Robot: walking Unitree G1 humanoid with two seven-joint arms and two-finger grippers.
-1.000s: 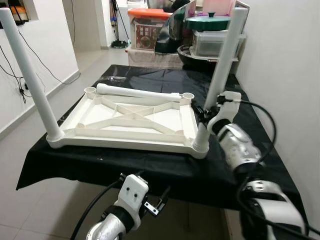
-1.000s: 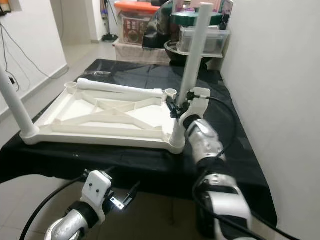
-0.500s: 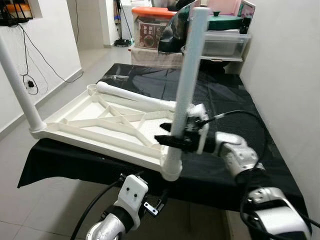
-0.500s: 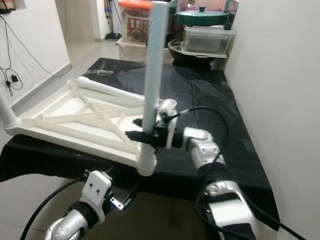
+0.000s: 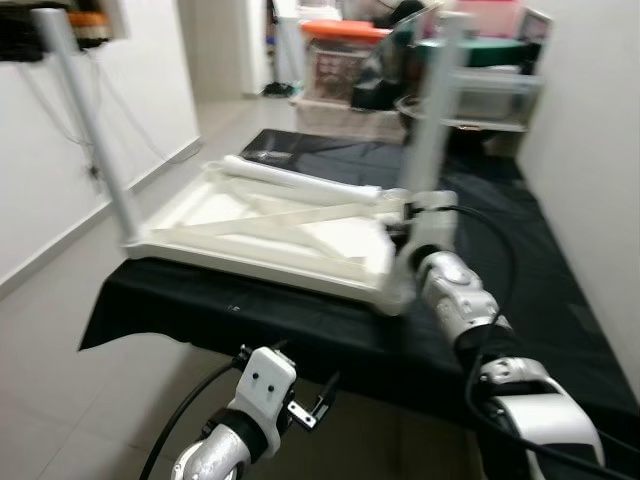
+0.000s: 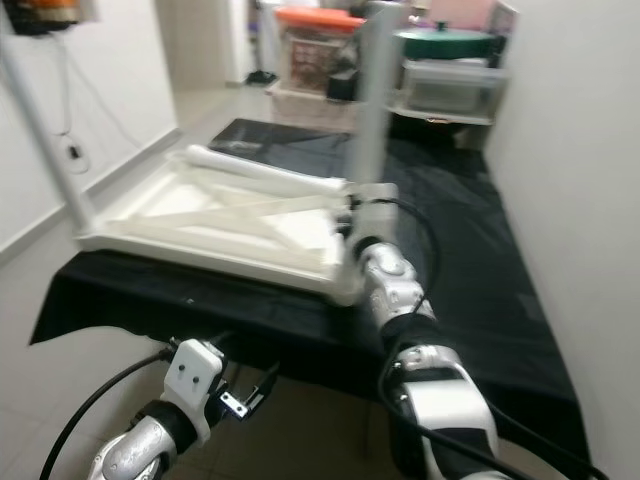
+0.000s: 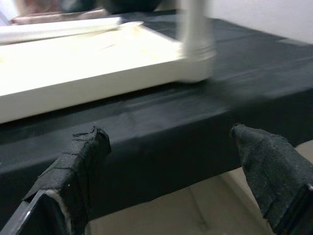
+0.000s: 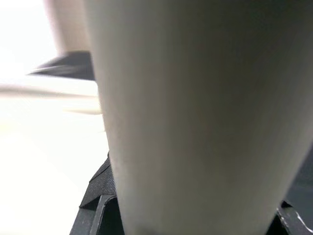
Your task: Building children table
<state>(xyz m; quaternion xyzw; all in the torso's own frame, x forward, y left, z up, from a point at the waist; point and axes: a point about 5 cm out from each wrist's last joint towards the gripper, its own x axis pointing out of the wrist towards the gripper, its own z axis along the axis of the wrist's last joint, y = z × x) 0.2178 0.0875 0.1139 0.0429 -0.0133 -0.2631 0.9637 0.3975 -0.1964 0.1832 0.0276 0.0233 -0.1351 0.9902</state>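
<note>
— What have we got hold of?
— Our right gripper is closed around the near-right leg, low by its socket, probably to twist it in.
— And the tabletop?
— Upside down on the black cloth; a loose leg lies across its far side. Our left gripper hangs spread and empty in front of the near edge.
</note>
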